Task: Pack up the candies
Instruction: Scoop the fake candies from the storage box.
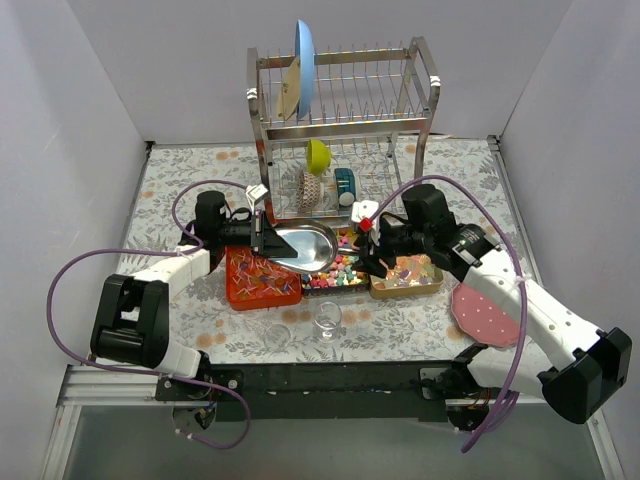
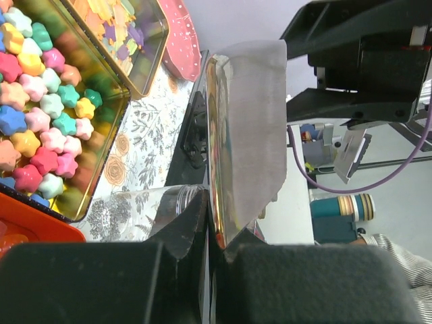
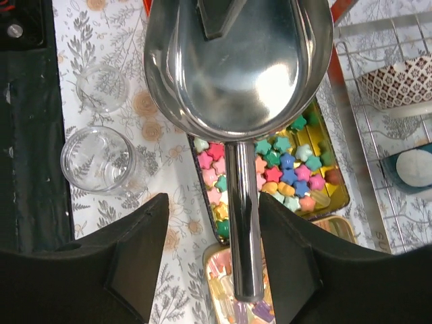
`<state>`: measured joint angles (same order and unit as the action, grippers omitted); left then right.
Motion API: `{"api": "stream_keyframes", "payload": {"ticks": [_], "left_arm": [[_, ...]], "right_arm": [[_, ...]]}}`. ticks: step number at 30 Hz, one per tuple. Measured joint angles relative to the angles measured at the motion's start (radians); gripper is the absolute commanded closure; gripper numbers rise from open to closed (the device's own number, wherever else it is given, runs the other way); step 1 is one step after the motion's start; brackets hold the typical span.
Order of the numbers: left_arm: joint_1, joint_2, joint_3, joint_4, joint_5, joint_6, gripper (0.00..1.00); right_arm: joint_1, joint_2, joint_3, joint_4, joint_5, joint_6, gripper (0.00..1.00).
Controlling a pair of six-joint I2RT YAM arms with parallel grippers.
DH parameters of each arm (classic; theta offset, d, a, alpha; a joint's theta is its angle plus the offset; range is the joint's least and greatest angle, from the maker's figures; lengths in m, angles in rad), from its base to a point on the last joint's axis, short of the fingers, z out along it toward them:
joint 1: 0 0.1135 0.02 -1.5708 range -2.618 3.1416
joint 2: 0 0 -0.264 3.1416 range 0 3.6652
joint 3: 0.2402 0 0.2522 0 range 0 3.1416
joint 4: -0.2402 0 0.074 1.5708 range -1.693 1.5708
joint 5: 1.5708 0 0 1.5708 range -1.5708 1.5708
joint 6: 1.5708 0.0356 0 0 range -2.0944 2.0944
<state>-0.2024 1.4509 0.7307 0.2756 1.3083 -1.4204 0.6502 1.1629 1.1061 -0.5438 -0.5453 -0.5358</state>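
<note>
The candies (image 1: 338, 270) are small star-shaped lumps in pink, green, blue, yellow and orange, filling a gold tin at the table's middle. They also show in the left wrist view (image 2: 37, 115) and the right wrist view (image 3: 290, 169). A shiny metal scoop (image 1: 305, 247) hangs empty above the tin. My left gripper (image 1: 265, 238) is shut on the scoop's rim (image 2: 246, 135), seen edge-on at the left gripper (image 2: 216, 229). My right gripper (image 3: 213, 202) is open, with the scoop's handle (image 3: 241, 223) between its fingers, close to the right one.
A red tin (image 1: 262, 278) lies left of the candy tin, and a gold tin of pastel sweets (image 1: 407, 275) lies right. A pink lid (image 1: 487, 312) is under the right arm. Two clear glasses (image 1: 327, 320) (image 1: 280, 333) stand in front. A dish rack (image 1: 345, 130) stands behind.
</note>
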Motion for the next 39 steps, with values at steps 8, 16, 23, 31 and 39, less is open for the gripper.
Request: {"api": "stream_keyframes", "payload": {"ticks": [8,16,23,31,39], "left_arm": [[0.005,0.0,0.0,-0.014,0.02,0.003,1.0],[0.007,0.024,0.004,-0.018,0.053,0.002,1.0],[0.01,0.041,0.004,-0.028,0.063,-0.001,1.0],[0.011,0.047,0.005,-0.024,0.069,-0.013,1.0],[0.011,0.049,0.004,-0.009,0.072,-0.028,1.0]], "right_arm": [[0.005,-0.042,-0.122,0.189,-0.004,0.024,0.39],[0.006,-0.043,-0.192,0.315,0.022,0.023,0.48],[0.01,-0.042,-0.219,0.354,0.019,0.035,0.53],[0.019,-0.042,-0.238,0.383,0.019,0.032,0.53],[0.027,-0.038,-0.25,0.396,0.019,0.032,0.59]]}}
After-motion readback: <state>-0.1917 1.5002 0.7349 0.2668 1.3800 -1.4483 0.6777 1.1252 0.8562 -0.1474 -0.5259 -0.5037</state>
